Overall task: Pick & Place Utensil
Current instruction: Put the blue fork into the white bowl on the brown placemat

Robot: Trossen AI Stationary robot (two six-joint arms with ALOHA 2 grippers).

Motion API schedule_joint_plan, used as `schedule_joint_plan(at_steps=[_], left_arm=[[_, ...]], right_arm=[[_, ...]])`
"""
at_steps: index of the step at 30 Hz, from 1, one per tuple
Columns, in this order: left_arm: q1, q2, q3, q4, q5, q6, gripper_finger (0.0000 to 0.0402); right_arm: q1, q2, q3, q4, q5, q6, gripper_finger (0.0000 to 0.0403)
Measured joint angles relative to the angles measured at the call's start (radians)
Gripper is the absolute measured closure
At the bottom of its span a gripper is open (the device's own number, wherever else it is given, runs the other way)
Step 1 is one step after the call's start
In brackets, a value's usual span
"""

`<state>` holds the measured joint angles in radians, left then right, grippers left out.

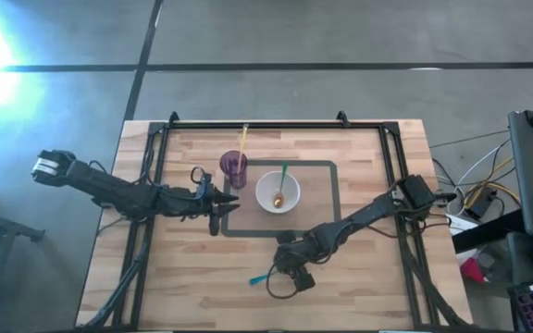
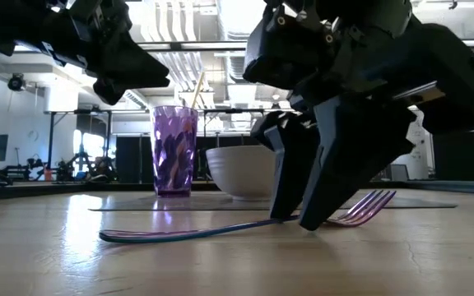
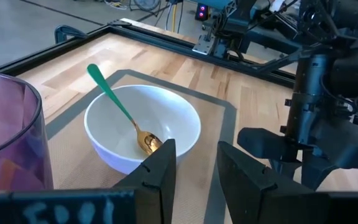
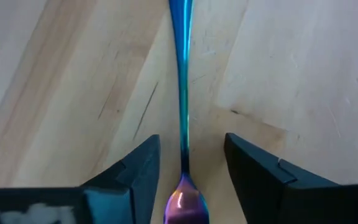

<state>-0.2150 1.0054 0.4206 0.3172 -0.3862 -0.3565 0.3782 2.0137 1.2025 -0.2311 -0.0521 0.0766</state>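
Fork (image 2: 220, 230) on table, right gripper (image 4: 185, 180) straddling it

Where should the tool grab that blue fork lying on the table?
Take the iridescent fork by its slim handle near the neck, coming straight down from above. It lies flat on the wooden table, and the right tool already straddles the handle with its fingers open on both sides.

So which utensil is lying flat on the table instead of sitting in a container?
The blue-purple fork, between the right pincer's open fingers. The green-handled gold spoon rests in the bowl.
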Motion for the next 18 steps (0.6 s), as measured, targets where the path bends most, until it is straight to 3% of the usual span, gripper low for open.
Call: schedule_joint_plan(at_steps=[15,18], left_arm=[[0.0,0.0,0.0,0.004,0.0,0.013,0.0291],[0.0,0.0,0.0,0.004,0.0,0.013,0.0291]], right_arm=[[-0.001,-0.001,-0.01,-0.009,0.007,0.026,0.0382],[-0.001,-0.002,-0.01,-0.01,0.006,0.014,0.039]])
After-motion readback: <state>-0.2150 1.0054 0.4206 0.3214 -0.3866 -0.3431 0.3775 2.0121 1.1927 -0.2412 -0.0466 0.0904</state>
